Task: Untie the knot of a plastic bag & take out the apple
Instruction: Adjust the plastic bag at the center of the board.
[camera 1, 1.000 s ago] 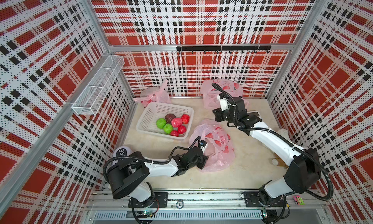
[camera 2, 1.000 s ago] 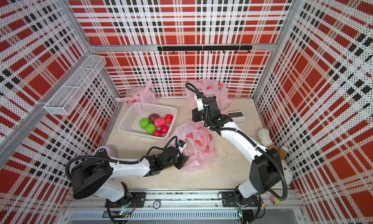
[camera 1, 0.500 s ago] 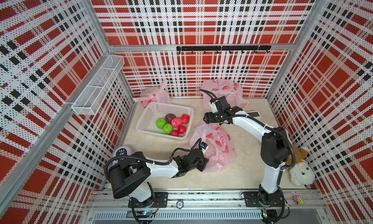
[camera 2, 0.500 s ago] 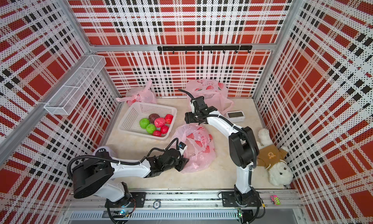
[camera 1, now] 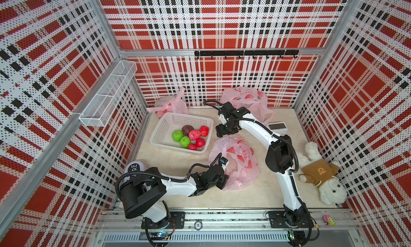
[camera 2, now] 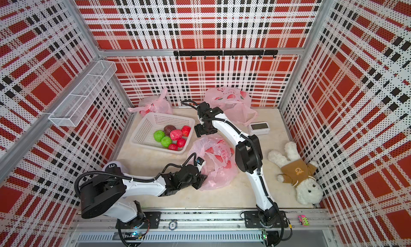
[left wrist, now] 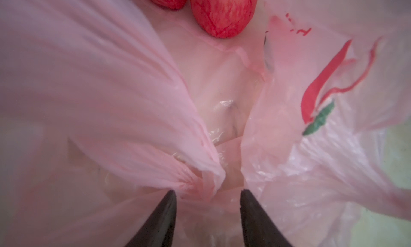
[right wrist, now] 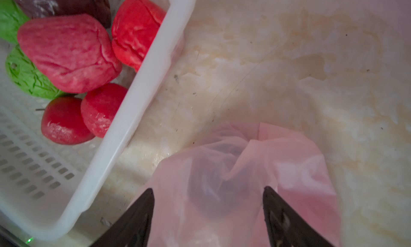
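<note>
- Left gripper: lying low at the near edge of the plastic bag. Its fingers are standing partly apart with gathered plastic between them; whether they are gripping it cannot be told.
- Plastic bag: sitting mid-tabletop, with a red apple showing inside.
- Right gripper: hovering over the bag's far edge, fingers spread wide and holding nothing.
- Basket: sitting just beside the bag, carrying red and green fruit.
- Tied pink bag: resting behind the basket at the back wall.
</note>
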You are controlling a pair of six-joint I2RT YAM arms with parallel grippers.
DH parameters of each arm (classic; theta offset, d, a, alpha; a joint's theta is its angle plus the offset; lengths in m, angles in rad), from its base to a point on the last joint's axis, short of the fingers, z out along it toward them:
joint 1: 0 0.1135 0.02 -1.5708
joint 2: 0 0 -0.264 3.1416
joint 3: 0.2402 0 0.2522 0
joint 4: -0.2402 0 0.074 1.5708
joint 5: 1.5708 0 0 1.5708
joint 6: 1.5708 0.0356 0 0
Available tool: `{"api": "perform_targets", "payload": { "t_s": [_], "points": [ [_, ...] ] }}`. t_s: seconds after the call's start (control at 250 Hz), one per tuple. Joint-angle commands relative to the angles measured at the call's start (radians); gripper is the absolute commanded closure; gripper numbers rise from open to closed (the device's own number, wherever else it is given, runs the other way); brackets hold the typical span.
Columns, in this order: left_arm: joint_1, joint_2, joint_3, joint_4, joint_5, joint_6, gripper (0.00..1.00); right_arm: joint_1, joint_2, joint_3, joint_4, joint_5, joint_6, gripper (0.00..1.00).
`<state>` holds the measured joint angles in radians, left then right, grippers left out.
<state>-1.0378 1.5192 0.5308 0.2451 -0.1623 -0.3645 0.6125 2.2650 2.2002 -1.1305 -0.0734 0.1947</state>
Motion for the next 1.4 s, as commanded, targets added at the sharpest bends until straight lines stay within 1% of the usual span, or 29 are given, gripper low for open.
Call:
{"api": "perform_targets", "payload": {
  "t_s": [0.0,0.048,0.104,0.14,0.212,0.24,0.3,0.348,0.54,0.716,0.872,1.028,1.181,1.197,1.233,1.277,1.293,1.321,1.397],
  "points": [
    [-0.005,-0.001,-0.005,-0.009,-0.021,-0.017,0.5,0.014,0.042,0.06,-0.157,0.049,-0.053,0.21],
    [-0.007,0.0,-0.001,-0.009,-0.021,-0.015,0.5,0.015,0.063,0.072,-0.176,0.039,-0.058,0.23],
    [-0.007,0.002,0.002,-0.01,-0.018,-0.01,0.5,0.015,0.088,0.095,-0.206,0.04,-0.069,0.31],
    [-0.007,0.003,0.002,-0.01,-0.016,-0.009,0.5,0.014,0.097,0.111,-0.22,0.04,-0.072,0.41],
    [-0.008,-0.001,-0.002,-0.009,-0.018,-0.01,0.5,0.016,0.078,0.111,-0.209,0.058,-0.071,0.68],
    [-0.009,-0.002,-0.007,-0.01,-0.019,-0.009,0.5,0.017,0.062,0.1,-0.192,0.067,-0.073,0.76],
    [-0.012,-0.007,-0.012,-0.01,-0.02,-0.009,0.5,0.017,0.02,0.071,-0.154,0.082,-0.071,0.91],
    [-0.015,-0.013,-0.016,-0.01,-0.023,-0.009,0.5,0.017,-0.011,0.049,-0.131,0.107,-0.071,1.0],
    [-0.026,-0.027,-0.024,-0.01,-0.023,-0.009,0.49,0.022,-0.166,-0.044,-0.064,0.191,-0.057,1.0],
    [-0.065,-0.025,-0.02,-0.013,-0.029,-0.01,0.49,0.062,-0.381,-0.226,0.075,0.276,-0.018,1.0],
    [-0.111,-0.041,-0.015,-0.051,-0.066,-0.009,0.5,0.103,-0.525,-0.355,0.156,0.327,0.024,1.0],
    [-0.131,-0.073,-0.028,-0.077,-0.088,-0.014,0.49,0.118,-0.584,-0.387,0.174,0.344,0.05,1.0],
    [-0.131,-0.105,-0.022,-0.11,-0.106,-0.01,0.47,0.11,-0.557,-0.434,0.221,0.353,0.043,1.0],
    [-0.131,-0.108,-0.019,-0.118,-0.11,-0.008,0.46,0.107,-0.549,-0.44,0.228,0.351,0.042,0.94],
    [-0.126,-0.118,-0.009,-0.133,-0.115,-0.005,0.43,0.096,-0.535,-0.457,0.246,0.337,0.043,0.76],
    [-0.11,-0.129,0.007,-0.146,-0.1,-0.001,0.4,0.079,-0.518,-0.47,0.26,0.286,0.053,0.55],
    [-0.102,-0.133,0.011,-0.149,-0.089,0.0,0.39,0.073,-0.516,-0.472,0.265,0.27,0.058,0.49],
    [-0.086,-0.139,0.022,-0.156,-0.067,0.001,0.38,0.07,-0.516,-0.482,0.273,0.262,0.068,0.43],
    [-0.035,-0.15,0.048,-0.17,-0.005,-0.005,0.38,0.07,-0.55,-0.51,0.3,0.209,0.083,0.35]
  ]
}}
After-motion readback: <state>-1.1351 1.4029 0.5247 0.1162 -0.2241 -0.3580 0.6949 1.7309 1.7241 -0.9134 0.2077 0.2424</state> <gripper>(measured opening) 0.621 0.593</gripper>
